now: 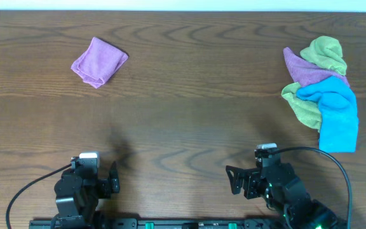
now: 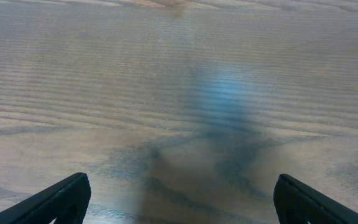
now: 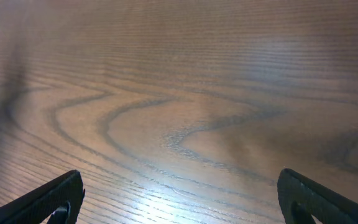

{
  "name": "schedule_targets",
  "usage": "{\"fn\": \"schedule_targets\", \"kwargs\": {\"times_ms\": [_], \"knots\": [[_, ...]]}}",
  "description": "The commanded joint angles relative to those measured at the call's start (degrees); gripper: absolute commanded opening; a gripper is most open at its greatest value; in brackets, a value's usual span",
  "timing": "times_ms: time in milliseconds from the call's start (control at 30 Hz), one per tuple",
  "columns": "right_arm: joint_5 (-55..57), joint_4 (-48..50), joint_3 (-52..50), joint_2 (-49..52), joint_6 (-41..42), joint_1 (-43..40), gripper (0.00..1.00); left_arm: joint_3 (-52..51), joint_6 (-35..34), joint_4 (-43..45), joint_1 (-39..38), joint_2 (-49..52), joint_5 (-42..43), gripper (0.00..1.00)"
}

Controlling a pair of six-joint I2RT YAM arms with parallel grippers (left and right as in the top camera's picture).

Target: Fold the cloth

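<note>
The lilac cloth lies at the far left of the wooden table, folded into a small compact tilted square. It shows in neither wrist view. My left gripper is near the front edge, far from the cloth, open and empty. In the left wrist view its fingertips are wide apart over bare wood. My right gripper is at the front right, open and empty. In the right wrist view its fingertips are also wide apart over bare wood.
A pile of cloths lies at the far right: an olive-green cloth on top, a darker purple cloth, another olive-green one and a bright blue cloth. Black cables run from both arms at the front edge.
</note>
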Motion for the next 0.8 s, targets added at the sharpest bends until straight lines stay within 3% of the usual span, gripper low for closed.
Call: {"fn": "schedule_targets", "kwargs": {"times_ms": [0,233,433,767], "knots": [[0.15,0.02,0.00,-0.39,0.61,-0.26,0.99,-2.49,1.25,-2.25,-0.24,-0.52,-1.31,0.95],[0.20,-0.72,0.00,-0.48,0.61,-1.36,0.99,-2.49,1.25,-2.25,-0.24,-0.52,-1.31,0.95],[2.89,-0.76,-0.09,-1.42,-0.20,-10.88,0.99,-2.49,1.25,-2.25,-0.24,-0.52,-1.31,0.95],[1.53,-0.74,-4.72,-12.17,-21.53,-27.71,0.99,-2.49,1.25,-2.25,-0.24,-0.52,-1.31,0.95]]}}
